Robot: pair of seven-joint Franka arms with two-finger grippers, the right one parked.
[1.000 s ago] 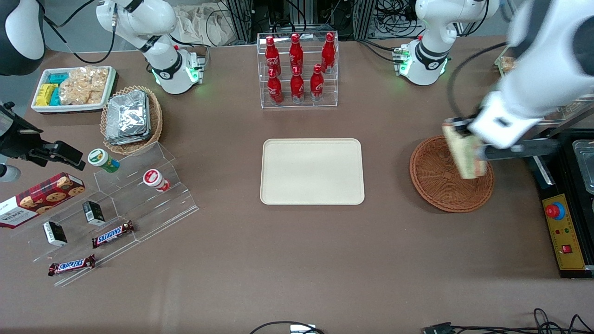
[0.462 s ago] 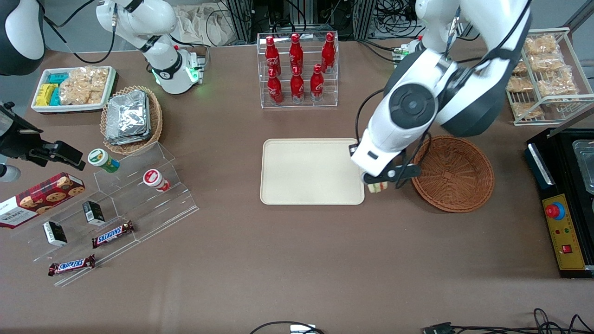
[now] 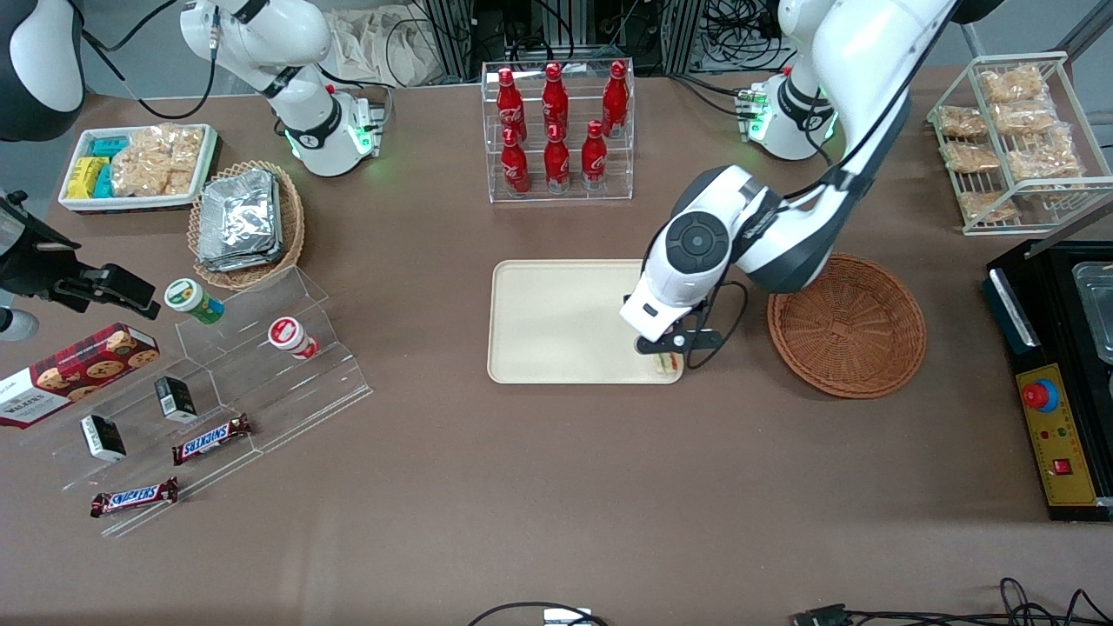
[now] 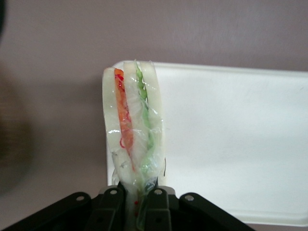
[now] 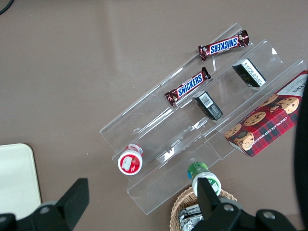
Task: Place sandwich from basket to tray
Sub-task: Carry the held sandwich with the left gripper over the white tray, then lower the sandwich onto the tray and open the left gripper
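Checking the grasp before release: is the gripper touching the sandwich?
Touching. The left wrist view shows the gripper fingers clamped on the sandwich at its base.

Gripper (image 3: 668, 358) with clamped sandwich (image 4: 134, 126) over tray (image 3: 556, 322) corner; tray surface bare; basket (image 3: 846, 325) close beside.

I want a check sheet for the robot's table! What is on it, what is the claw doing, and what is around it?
Surface: brown table, no spills seen.
Job's things: sandwich held over a corner of the tray; basket holds nothing.
Clutter: cola bottles, foil packs, chocolate bars, cookie box, snack rack.
Grippers: gripper shut on the sandwich, above the tray's corner nearest the basket.
Cables: cords at the table edge nearest the camera.
Surroundings: control box at the working arm's end.
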